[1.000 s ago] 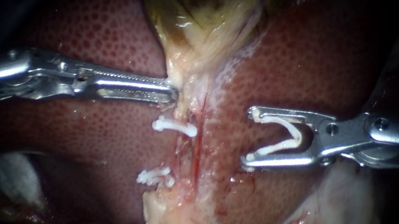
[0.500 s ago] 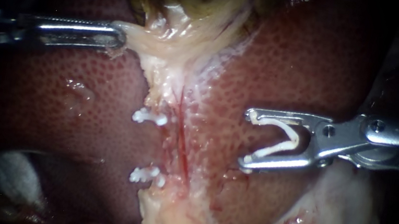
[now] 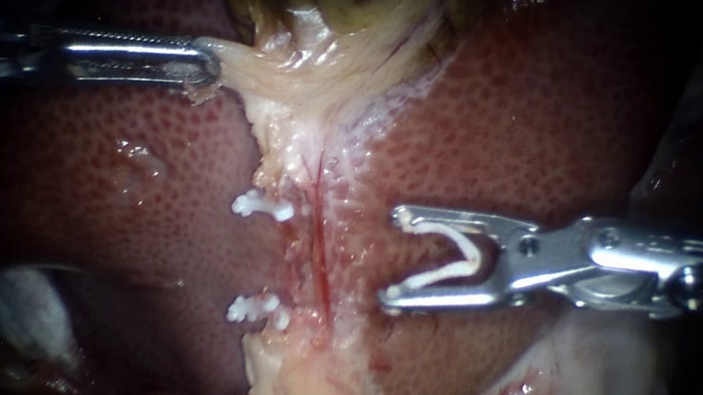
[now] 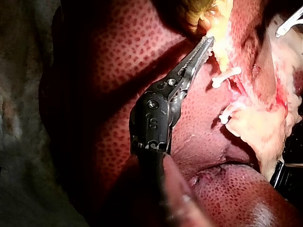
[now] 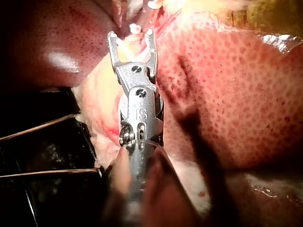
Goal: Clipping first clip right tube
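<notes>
At 10 o'clock, L instrument (image 3: 206,71) jaws clamp gallbladder tissue (image 3: 298,59). Centre: upper clip (image 3: 263,207), lower clip (image 3: 258,309), red tube (image 3: 319,258) just beside. At 3 o'clock, R instrument (image 3: 394,258) jaws, wide, hold loaded clip (image 3: 454,259), near tube, not touching.

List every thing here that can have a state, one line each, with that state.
Left slender metal instrument: jaws shut on pale yellowish gallbladder tissue, which is stretched toward it.
Right slender metal instrument: jaws spread, holding the open white V-shaped clip, short of the tube.
Upper white clip: closed.
Lower white clip: closed.
Thin red tube: bare, no clip on it.
</notes>
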Available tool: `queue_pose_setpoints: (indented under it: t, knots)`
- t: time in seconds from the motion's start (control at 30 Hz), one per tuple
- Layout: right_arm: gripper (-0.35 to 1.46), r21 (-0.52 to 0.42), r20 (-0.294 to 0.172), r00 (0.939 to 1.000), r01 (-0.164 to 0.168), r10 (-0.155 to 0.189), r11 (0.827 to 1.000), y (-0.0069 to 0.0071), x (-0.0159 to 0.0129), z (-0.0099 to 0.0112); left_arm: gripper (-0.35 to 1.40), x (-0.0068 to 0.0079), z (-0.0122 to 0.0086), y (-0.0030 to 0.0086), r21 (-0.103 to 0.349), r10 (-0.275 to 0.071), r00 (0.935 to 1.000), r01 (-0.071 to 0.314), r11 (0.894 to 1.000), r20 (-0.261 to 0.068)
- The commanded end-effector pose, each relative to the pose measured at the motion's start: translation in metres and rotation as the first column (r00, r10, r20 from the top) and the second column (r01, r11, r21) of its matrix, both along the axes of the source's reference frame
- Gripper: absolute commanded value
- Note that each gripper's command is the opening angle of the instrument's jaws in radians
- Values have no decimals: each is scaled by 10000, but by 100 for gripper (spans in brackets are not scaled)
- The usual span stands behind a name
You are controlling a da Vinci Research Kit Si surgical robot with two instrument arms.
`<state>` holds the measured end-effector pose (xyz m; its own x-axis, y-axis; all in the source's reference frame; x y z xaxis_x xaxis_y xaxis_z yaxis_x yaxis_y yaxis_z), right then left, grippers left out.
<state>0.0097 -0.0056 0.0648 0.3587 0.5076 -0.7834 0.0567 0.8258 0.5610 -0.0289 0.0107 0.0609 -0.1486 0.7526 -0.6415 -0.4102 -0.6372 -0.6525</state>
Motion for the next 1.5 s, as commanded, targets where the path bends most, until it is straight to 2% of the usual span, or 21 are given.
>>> queue_pose_setpoints:
  t: [0.03,0.23,0.3,0.53,1.07,1.3,1.43,1.5]
  knots:
    - [49,57,54,9999,88,-88,9999,-4,5,9,-35,0,-1,0,-1,-5,10000,5,10000,-4]
    - [49,476,490,9987,125,-148,9988,-28,33,66,-35,-2,-4,-1,1,-23,10000,23,10000,-16]
    - [49,602,713,9973,136,-179,9981,-32,38,84,-35,-2,-4,-1,1,-24,10000,24,10000,-17]
    - [49,995,906,9957,81,-172,9950,-40,42,125,-35,-2,-4,-2,1,-29,10000,29,10000,-20]
    - [48,2153,1031,9939,149,-379,9764,-69,66,152,-35,-4,-5,-2,0,-44,10000,44,10000,-30]
    - [44,2453,1122,9932,39,-324,9694,-70,64,156,-35,-5,-5,-2,-2,-46,10000,46,10000,-33]
    - [32,2789,1256,9914,11,-376,9603,-69,61,157,-35,-5,-5,-2,-2,-47,10000,47,10000,-33]
    - [6,3097,1341,9897,65,-504,9508,-69,58,157,-35,-5,-5,-2,-2,-47,10000,47,10000,-33]
